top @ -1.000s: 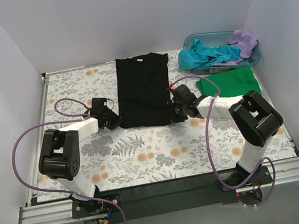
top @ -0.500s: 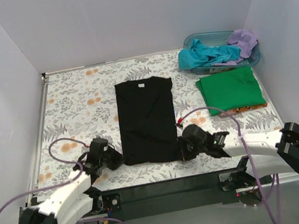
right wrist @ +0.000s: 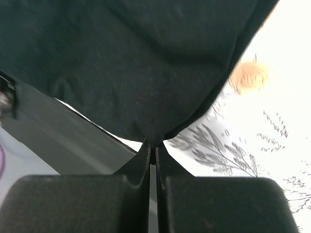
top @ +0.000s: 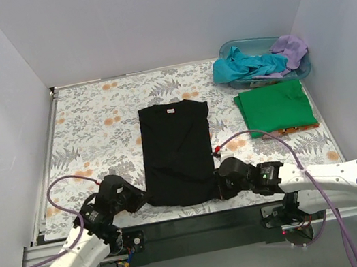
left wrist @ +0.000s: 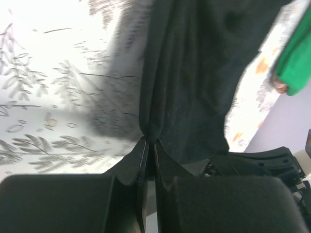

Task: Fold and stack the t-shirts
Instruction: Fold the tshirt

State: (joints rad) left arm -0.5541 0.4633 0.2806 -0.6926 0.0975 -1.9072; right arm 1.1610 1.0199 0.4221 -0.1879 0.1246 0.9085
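The black t-shirt (top: pixel 177 151) lies flat and narrow in the middle of the floral table, sleeves folded in, collar at the far end. My left gripper (top: pixel 141 197) is shut on its near left hem corner (left wrist: pixel 148 131). My right gripper (top: pixel 221 188) is shut on its near right hem corner (right wrist: pixel 151 136). Both hold the hem at the table's near edge. A folded bright green t-shirt (top: pixel 275 107) lies at the right. Teal (top: pixel 242 65) and lilac (top: pixel 290 49) t-shirts sit crumpled in the tub.
The translucent blue tub (top: pixel 243 46) stands at the far right corner. White walls close in the left, back and right sides. The black front rail (top: pixel 195 226) runs along the near edge. Purple cables loop from both arms over the table.
Both grippers have drawn the black t-shirt's hem toward the near edge, and the whole shirt has slid nearer. Both arms have swung low toward the front rail.
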